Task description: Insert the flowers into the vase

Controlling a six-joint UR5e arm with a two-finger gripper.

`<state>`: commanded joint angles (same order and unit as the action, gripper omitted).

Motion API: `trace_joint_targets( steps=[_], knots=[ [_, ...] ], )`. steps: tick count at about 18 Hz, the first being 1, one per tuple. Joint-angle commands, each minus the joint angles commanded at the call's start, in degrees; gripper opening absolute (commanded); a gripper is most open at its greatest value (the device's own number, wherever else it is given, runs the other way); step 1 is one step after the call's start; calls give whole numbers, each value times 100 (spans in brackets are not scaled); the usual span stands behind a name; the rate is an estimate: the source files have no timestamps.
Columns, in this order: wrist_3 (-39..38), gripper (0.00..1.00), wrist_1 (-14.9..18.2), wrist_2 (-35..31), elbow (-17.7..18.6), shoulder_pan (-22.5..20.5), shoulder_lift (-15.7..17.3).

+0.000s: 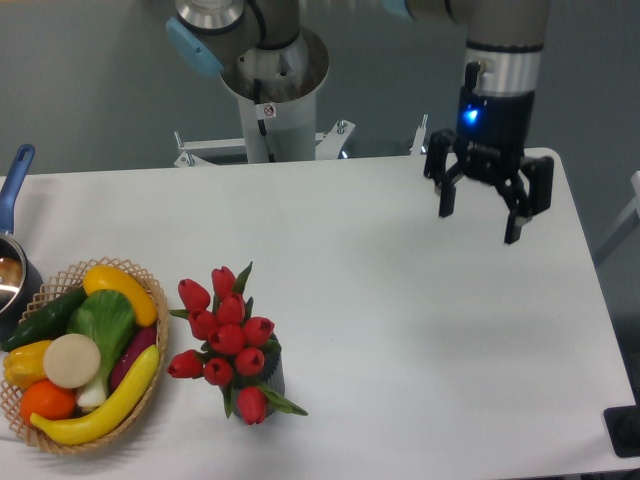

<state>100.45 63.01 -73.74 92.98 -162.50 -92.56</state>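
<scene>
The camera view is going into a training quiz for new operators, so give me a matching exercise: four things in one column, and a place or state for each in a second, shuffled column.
Things:
1. flowers
2. gripper
3. basket
4. pot

Places or states:
A. cut off by the left edge of the picture, blue handle pointing up
B. open and empty, above the table's far right part
C. standing in the vase, buds up
D. at the front left, full of fruit and vegetables

Pairs: 1-C, 2-B, 3-D, 4-A
</scene>
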Motion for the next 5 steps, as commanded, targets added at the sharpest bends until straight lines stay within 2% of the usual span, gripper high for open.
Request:
trace_joint_targets(
  steps=[2, 5],
  knots=[
    [237, 100, 18, 35, 132, -219, 97],
    [318, 100, 9, 52, 220, -238, 133]
  ],
)
